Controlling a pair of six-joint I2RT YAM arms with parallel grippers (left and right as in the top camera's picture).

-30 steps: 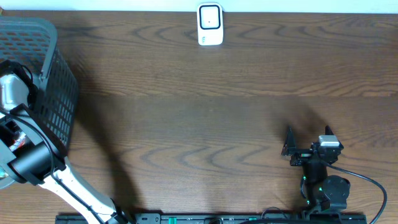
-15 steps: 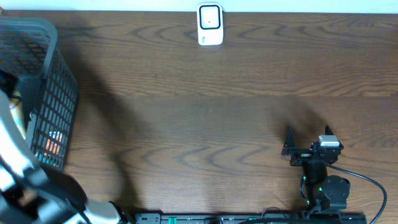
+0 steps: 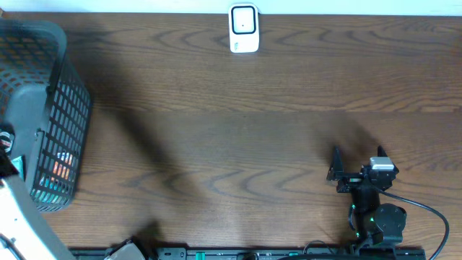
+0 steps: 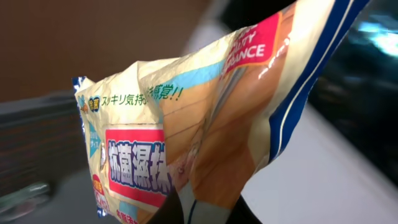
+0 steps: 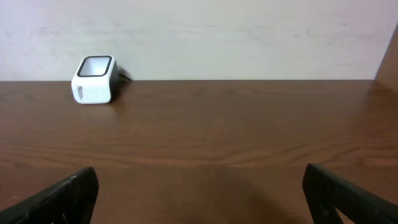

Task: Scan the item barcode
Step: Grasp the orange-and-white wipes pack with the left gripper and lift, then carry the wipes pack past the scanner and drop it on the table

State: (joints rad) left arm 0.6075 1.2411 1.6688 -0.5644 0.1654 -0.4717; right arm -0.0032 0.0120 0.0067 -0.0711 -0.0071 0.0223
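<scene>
The item, a cream and orange plastic packet [image 4: 205, 118] with a blue edge, a pink label and Japanese print, fills the left wrist view. My left gripper [image 4: 205, 213] is shut on its lower edge, with dark fingertips [image 4: 166, 210] on either side. No barcode shows on the face I see. The white scanner [image 3: 243, 29] stands at the table's far edge, also seen in the right wrist view as the scanner [image 5: 94, 79] at far left. My right gripper [image 3: 358, 162] rests open near the front right, nothing between its fingers [image 5: 62, 198].
A dark mesh basket [image 3: 61, 123] stands at the table's left edge with colourful items inside. The left arm's white link [image 3: 18, 217] shows at the lower left corner. A black cable [image 3: 426, 209] loops beside the right arm's base.
The left arm has lifted out of the basket and swung toward the lower left edge of the overhead view. The right arm has not moved.
</scene>
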